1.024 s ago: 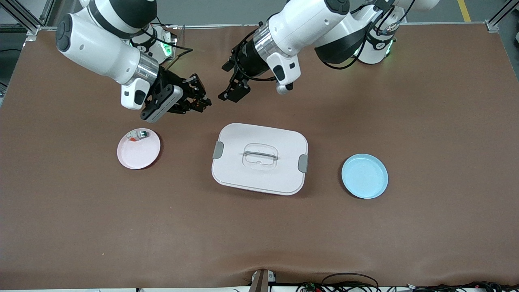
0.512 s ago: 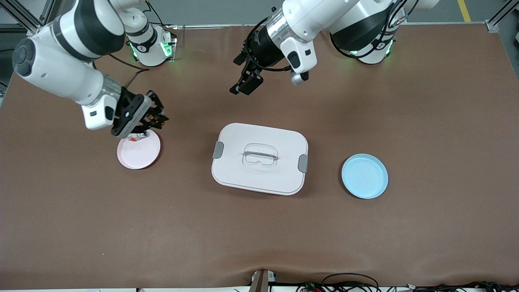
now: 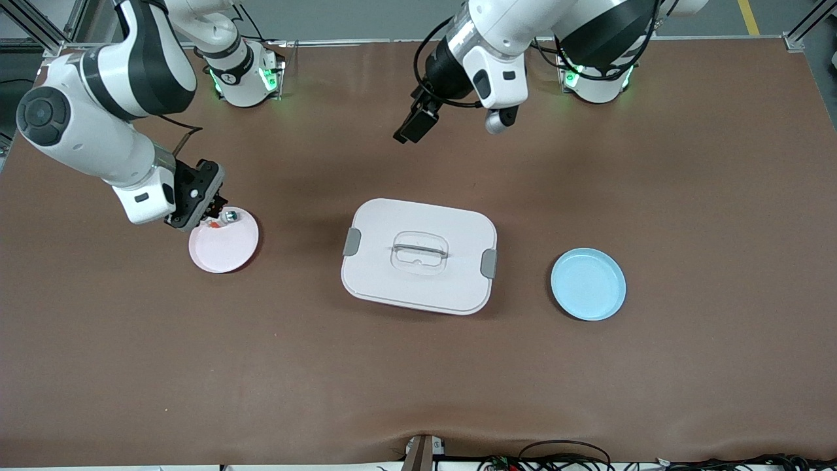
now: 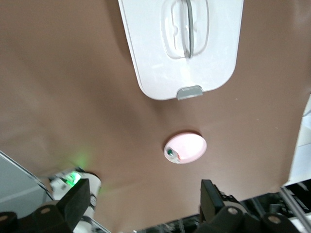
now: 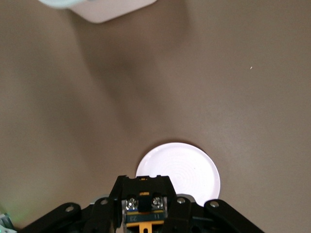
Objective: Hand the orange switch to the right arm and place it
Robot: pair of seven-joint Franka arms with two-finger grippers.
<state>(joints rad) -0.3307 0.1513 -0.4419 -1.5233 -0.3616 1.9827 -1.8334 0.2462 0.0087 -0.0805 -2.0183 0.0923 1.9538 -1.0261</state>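
My right gripper (image 3: 208, 210) is shut on the orange switch (image 5: 144, 206), a small black block with an orange piece. It holds the switch well above the edge of the pink plate (image 3: 225, 247) that faces the robots' bases. In the right wrist view the plate (image 5: 178, 170) lies under the jaws. The right gripper's body hides the switch in the front view. A whitish part with a green end (image 3: 225, 218) lies on that plate. My left gripper (image 3: 415, 124) is open and empty, up over the table near its base.
A white lidded box (image 3: 418, 255) stands in the middle of the table. A blue plate (image 3: 588, 284) lies toward the left arm's end. The left wrist view shows the box (image 4: 146, 73) and the pink plate (image 4: 189, 147).
My right gripper has carried the switch away from the left gripper and down toward the pink plate. My left gripper has drawn back toward its base.
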